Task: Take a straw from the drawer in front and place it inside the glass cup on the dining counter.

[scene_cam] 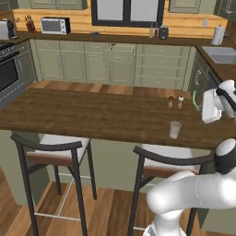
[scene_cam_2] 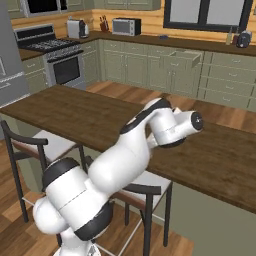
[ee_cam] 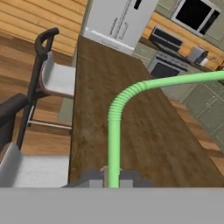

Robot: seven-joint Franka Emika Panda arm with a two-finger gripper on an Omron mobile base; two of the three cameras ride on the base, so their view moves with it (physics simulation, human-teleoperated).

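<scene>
- The pincer [ee_cam: 113, 180] is pinching the straw [ee_cam: 114, 131]: in the hand view the green stem rises from between the two dark tips, bends at its ribbed section and runs off toward the right edge.
- In the left base view the hand sits at the right edge, above the right end of the dining bench [scene_cam: 92, 115], with a short curved piece of the straw [scene_cam: 194, 100] showing just left of it.
- The glass cup [scene_cam: 175, 129] stands upright on the dark plank top near its front edge, below and to the left of the hand and apart from it (nothing is inside it).
- Two small shakers [scene_cam: 175, 102] stand behind the cup, further back on the bench.
- The drawer [scene_cam: 120, 54] in the far sage-green cabinet row stands pulled out; the right base view shows the same drawer [scene_cam_2: 186, 58] open under the far worktop.
- Two bar stools [scene_cam: 55, 152] are tucked against the near side of the bench.
- In the right base view the arm [scene_cam_2: 150, 135] reaches over the bench [scene_cam_2: 75, 112] and hides the hand.
</scene>
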